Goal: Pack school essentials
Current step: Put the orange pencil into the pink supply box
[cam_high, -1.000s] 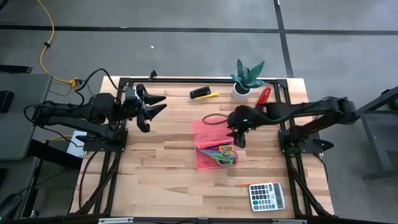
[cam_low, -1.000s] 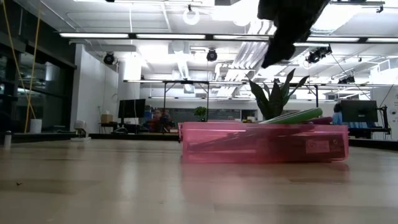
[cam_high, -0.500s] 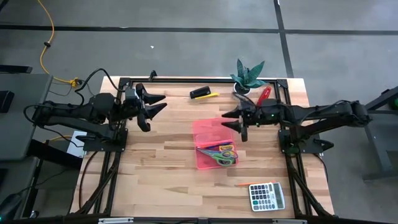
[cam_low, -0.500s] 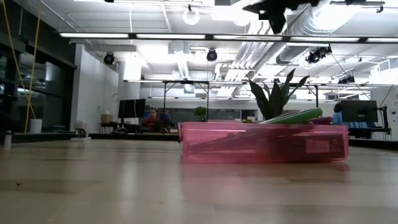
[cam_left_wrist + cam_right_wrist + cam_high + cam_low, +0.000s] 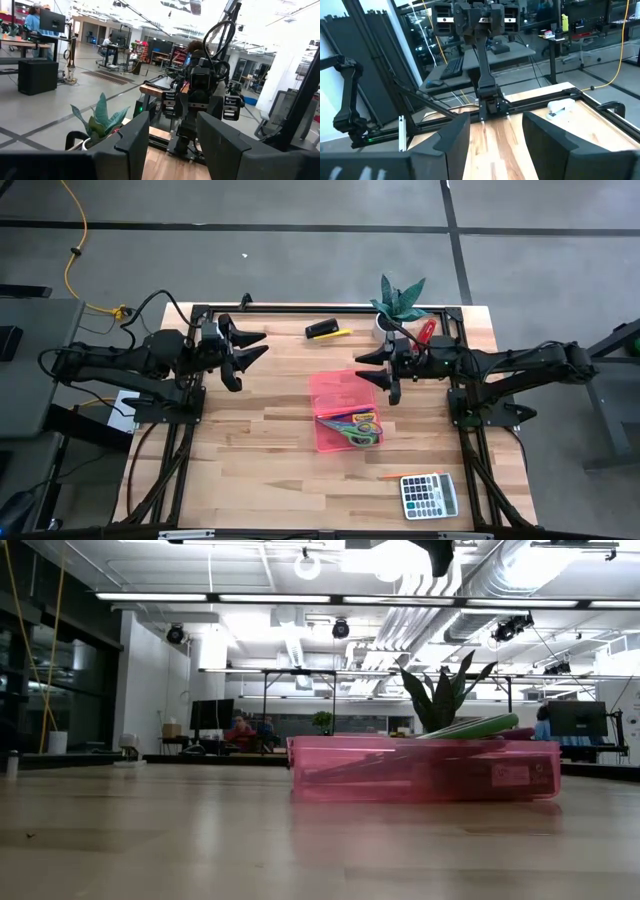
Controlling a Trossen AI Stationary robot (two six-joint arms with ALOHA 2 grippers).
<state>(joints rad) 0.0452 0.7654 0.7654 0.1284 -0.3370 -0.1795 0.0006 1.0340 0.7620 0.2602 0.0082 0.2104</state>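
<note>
My right fingers (image 5: 372,368) stand released, empty, above the tray's (image 5: 330,385) 1 o'clock corner. The green scissors (image 5: 358,436) lie inside: stiff, light, slippery; take them at the blades. My left fingers (image 5: 253,346) are released at 10 o'clock on the worktop (image 5: 260,450).

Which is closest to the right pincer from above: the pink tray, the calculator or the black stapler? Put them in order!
From the right pincer, in the high view:
1. Pink tray, just beside it toward the table's middle.
2. Black stapler, at the far edge.
3. Calculator, at the near right corner.
</note>
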